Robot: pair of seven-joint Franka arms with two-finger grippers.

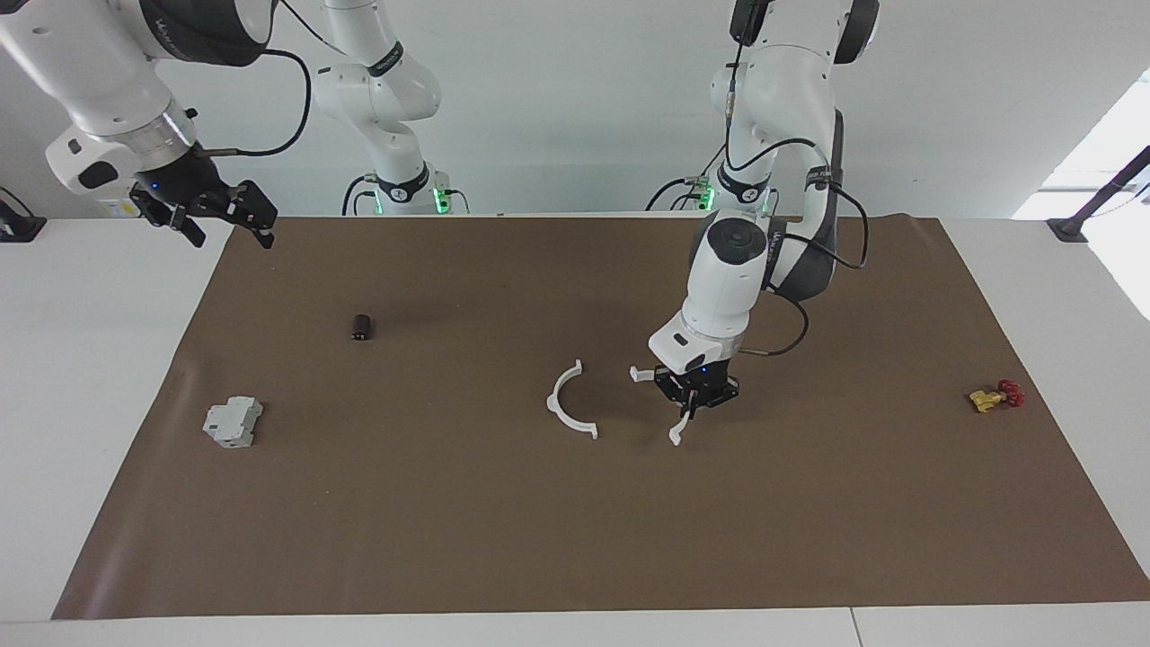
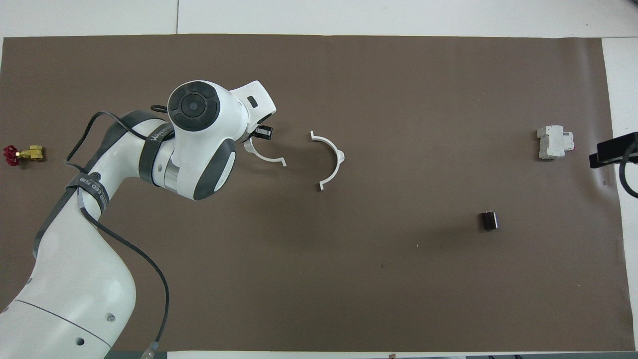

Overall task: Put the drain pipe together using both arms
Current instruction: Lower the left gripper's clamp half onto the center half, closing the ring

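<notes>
Centrally, the left gripper (image 1: 694, 402) pinches one white half-ring (image 1: 676, 422); its twin arc (image 1: 568, 406) lies beside it. Right gripper (image 1: 226, 216) hangs spread over the mat's edge (image 1: 235, 235).

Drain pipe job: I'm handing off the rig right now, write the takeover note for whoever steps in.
Left gripper: down at the mat, on one half-ring arc; holding it.
Right gripper: raised over the mat's edge at the right arm's end, open, holding nothing; that arm waits.
Second half-ring arc: flat on the mat beside the first, apart from it, open side facing it.
Done: left arm has reached its arc.
Left: bring both arcs together and join the tabs into a ring.
</notes>
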